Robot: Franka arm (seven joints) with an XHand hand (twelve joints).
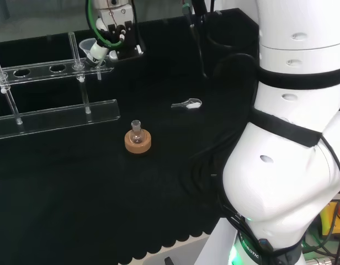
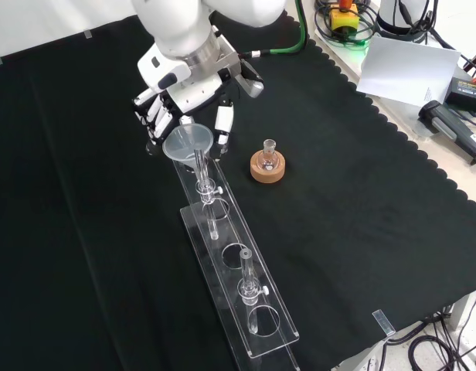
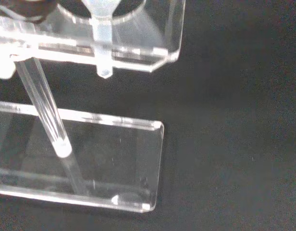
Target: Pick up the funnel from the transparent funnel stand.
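Reaching with the hand [image 2: 184,104] at the far end of the transparent funnel stand [image 2: 246,290], fingers [image 2: 154,116] and thumb [image 2: 222,124] straight on either side of the funnel [image 2: 188,144], not clasping it.

Sitting upright in the stand's end hole, stem [image 3: 103,43] poking below the upper plate; beside the stand in the front view, 1 small flask [image 2: 268,152] on a cork ring [image 2: 267,170].

A robotics laboratory bench — black cloth [image 2: 362,232] covered the work surface, which carried chemistry ware: a clear funnel stand [image 2: 230,263] just below the hand [image 2: 176,100], and near it a small flask [image 2: 268,152] on a cork ring [image 2: 267,170] — cables and equipment lay beyond.
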